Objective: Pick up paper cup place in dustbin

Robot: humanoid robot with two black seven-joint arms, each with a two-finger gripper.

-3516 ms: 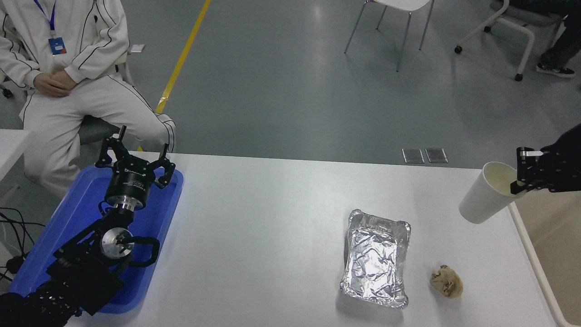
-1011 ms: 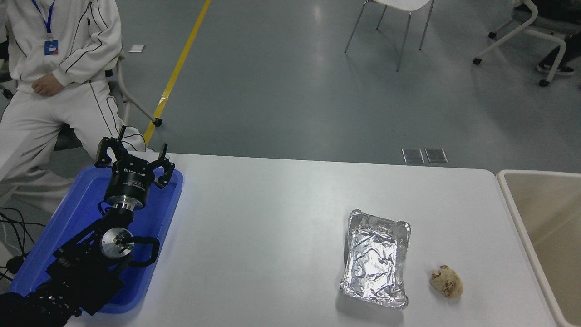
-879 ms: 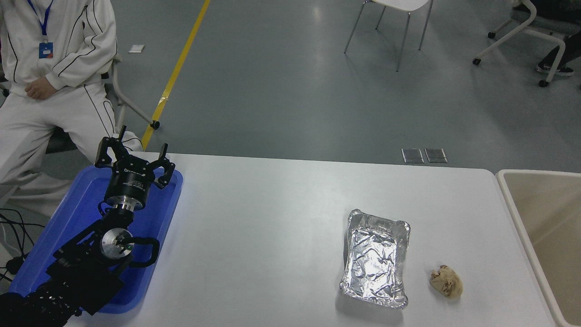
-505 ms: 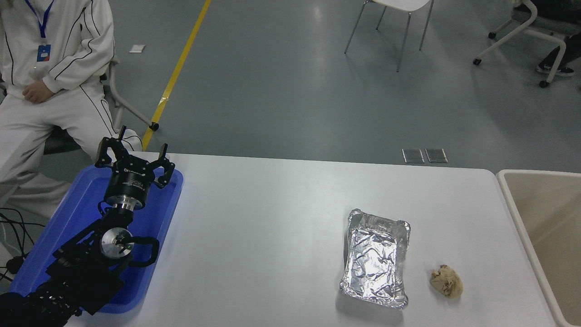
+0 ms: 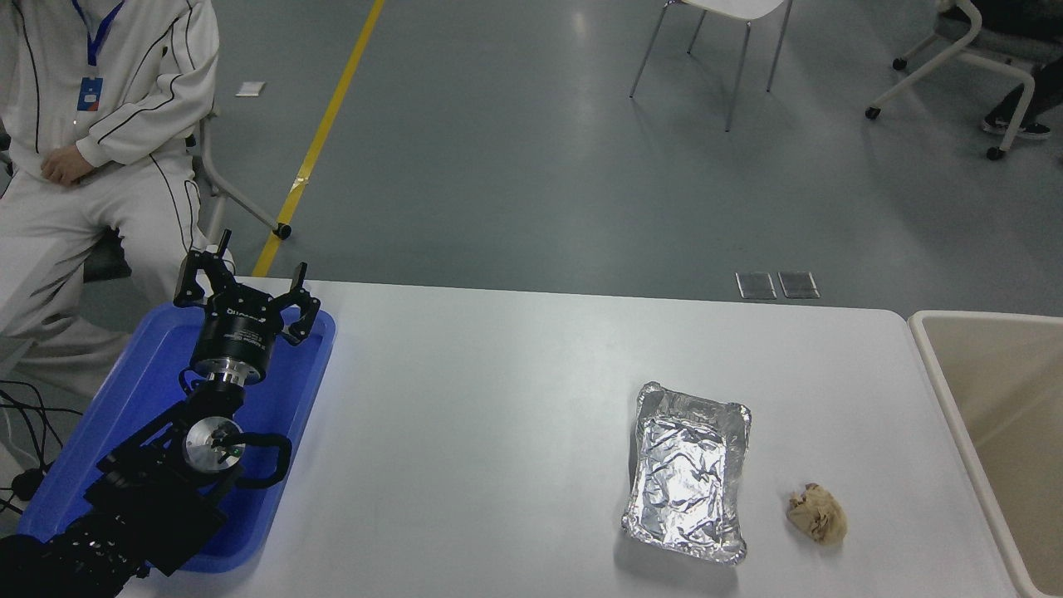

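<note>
the left gripper (image 5: 246, 286) sits parked over the blue tray (image 5: 141, 390), fingers spread apart. the dustbin (image 5: 947, 378) stands at the table's (image 5: 482, 399) right end; no paper cup is visible, only a foil tray (image 5: 688, 472) beside a brown paper wad (image 5: 817, 514).

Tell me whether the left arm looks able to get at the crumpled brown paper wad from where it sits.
Probably not. The left gripper is parked over the blue tray at the table's far left, and the crumpled brown paper wad lies near the right edge, beyond the foil tray. Nothing blocks the way; the span looks too long.
</note>
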